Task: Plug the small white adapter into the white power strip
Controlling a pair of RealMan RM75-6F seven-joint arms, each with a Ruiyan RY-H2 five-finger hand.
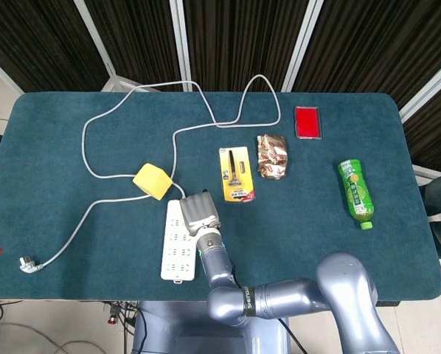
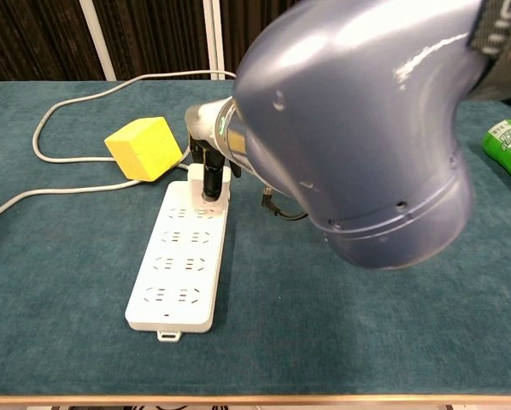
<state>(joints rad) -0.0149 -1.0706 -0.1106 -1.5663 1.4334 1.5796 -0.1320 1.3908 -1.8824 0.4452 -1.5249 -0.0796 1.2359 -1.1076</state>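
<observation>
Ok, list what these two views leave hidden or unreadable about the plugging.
- Small white adapter: chest view shows only a white bit under dark fingers; head view hides it under the right hand.
- Whether it is seated in the power strip: hidden by the fingers.
- Right hand's grasp: blocked by the hand itself in head view.
- Left hand: in neither view.

Even, bright overhead light fills both views, so the teal worktop [image 1: 73, 221] reads flat and things on it cast only short, soft shadows, as beneath the yellow cube [image 2: 146, 147]. In the chest view the right arm [image 2: 358, 128] looms very close to the lens, soft and out of focus, with broad white glare streaks across its glossy shell, and it probably blocks much of the scene behind it. The head view is sharp at centre, with slight bending of the straight lines toward the corners and dark curtains [image 1: 235, 37] at the top.
</observation>
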